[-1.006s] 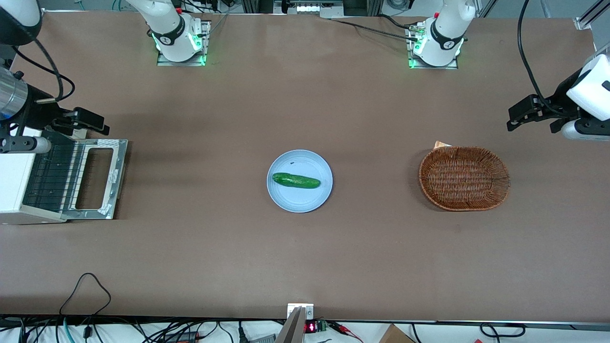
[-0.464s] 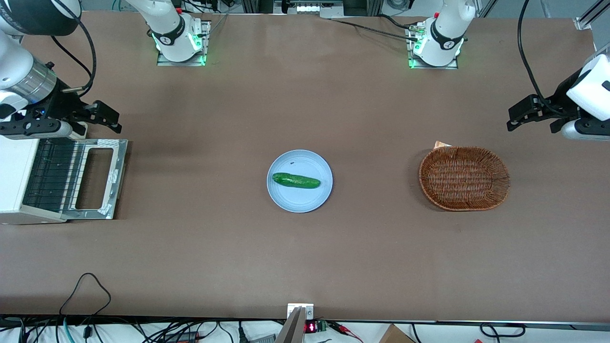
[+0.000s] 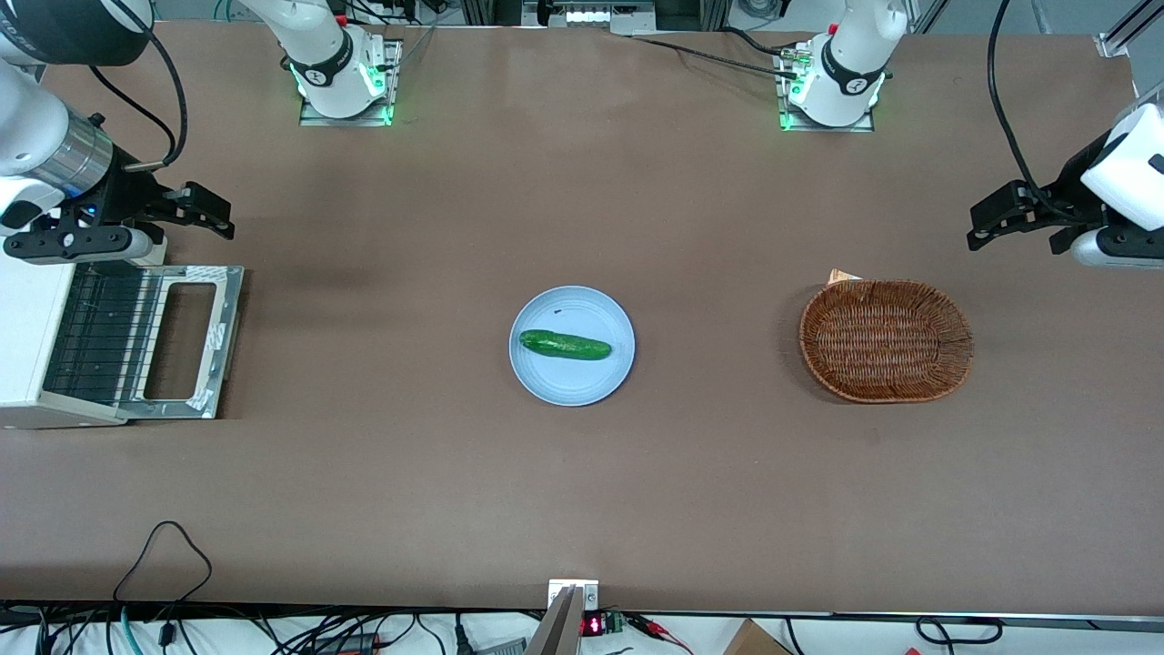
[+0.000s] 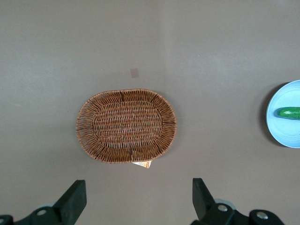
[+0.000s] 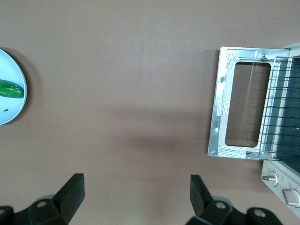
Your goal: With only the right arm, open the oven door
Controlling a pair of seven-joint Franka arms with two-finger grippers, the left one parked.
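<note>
The oven door [image 3: 182, 341] lies folded flat on the brown table [image 3: 582, 491] in front of the white oven [image 3: 27, 346] at the working arm's end, its window facing up and the wire rack [image 3: 100, 337] showing over its hinge edge. From this, the opening looks done. The right arm [image 3: 41, 150] hangs above the table just beside the oven, farther from the front camera than the door, and its gripper [image 3: 207, 211] touches nothing; its two fingers [image 5: 70, 192] stand wide apart with bare table between them, a pose that suggests the arm is clear of the work. The oven is cut off by the front view's edge, so only part of its top shows, and only two knobs [image 5: 269, 178] peep into the wrist view. The door's handle cannot be made out. Mid-table, a cucumber [image 3: 565, 345] rests on a pale blue plate [image 3: 546, 377], and a wicker basket [image 3: 886, 339] sits toward the parked arm's end.
</note>
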